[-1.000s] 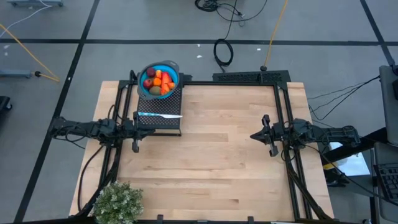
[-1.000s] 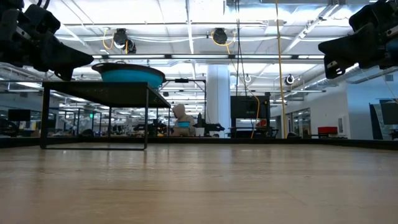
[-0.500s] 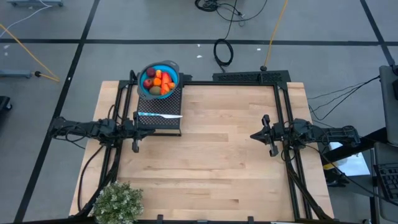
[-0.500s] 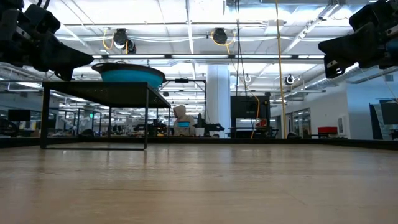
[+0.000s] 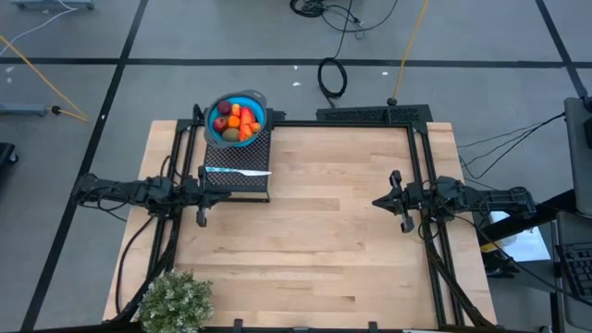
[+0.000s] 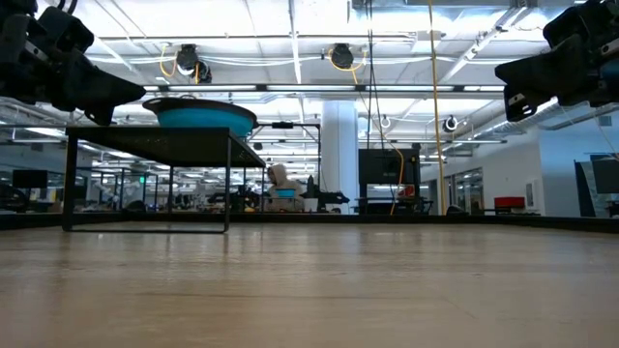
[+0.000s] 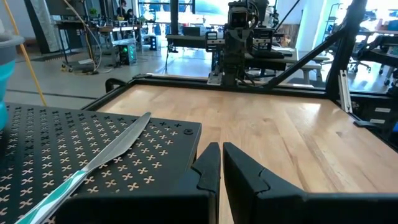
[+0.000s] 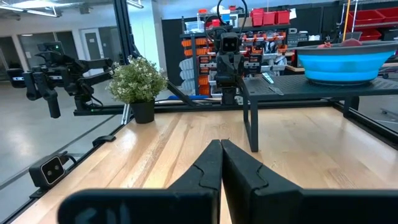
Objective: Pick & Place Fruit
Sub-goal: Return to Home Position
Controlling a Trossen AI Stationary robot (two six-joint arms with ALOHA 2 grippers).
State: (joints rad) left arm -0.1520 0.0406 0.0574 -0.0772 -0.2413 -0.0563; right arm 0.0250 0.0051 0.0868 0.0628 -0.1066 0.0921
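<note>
Clearly, you are at the tail end of this job. The fruit [image 5: 238, 121] sits piled in the blue strainer bowl [image 5: 213, 133], which rests on the far end of the black shelf [image 5: 242, 185] at the desk's [image 5: 333, 250] back left corner. You can make out red-orange pieces, an olive-brown oval and a dark red ball among them. The white and blue knife [image 5: 236, 171] lies flat across the shelf, just in front of the bowl. No fruit shows on the bare wood in the overhead view, so the placing looks finished.

Your left pincer [image 7: 221, 163] hangs just beside the shelf's near corner. Its fingers are narrowed almost to touching and hold nothing. Your right pincer [image 8: 221, 163] sits at the desk's right side, well apart from the shelf, likewise pinched close and empty. Both arms lie drawn in along their own edges, level and facing each other across the desk.

The bushy plant [image 5: 176, 301] stands at the near left corner, away from both arms. What is left, as far as you can judge, is only settling the arms into their rest pose; they look at or very near it.
</note>
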